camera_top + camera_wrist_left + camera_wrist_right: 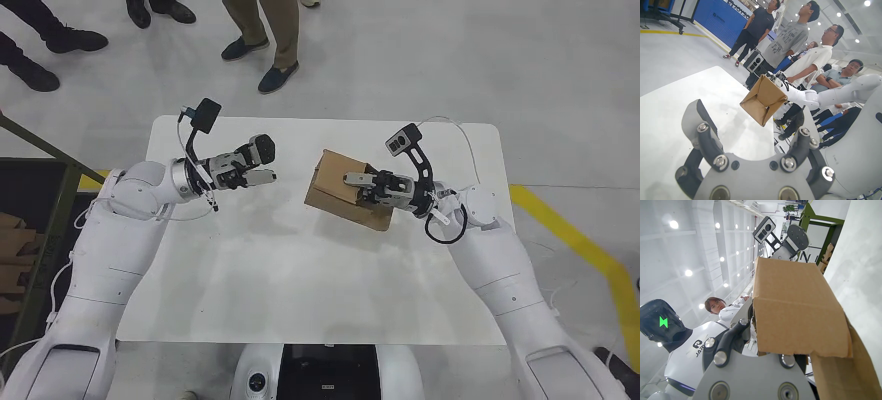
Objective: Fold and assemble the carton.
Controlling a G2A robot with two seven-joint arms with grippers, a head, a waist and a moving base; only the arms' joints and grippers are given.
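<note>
The brown carton [343,190] is partly unfolded, tilted, and held above the white table [300,290] right of centre. My right gripper [368,186] is shut on one of its walls; in the right wrist view the carton [797,313] hides one finger, and the other finger [743,315] presses the wall's edge. In the left wrist view the carton [762,100] shows one end with its flaps folded inward. My left gripper [270,166] hovers to the carton's left, a short gap away. It [750,111] is open with nothing between its fingers.
Several people stand just beyond the table's far edge [260,50]. A green rack [40,170] with stacked cardboard stands at the table's left. A yellow floor line [570,240] runs at the right.
</note>
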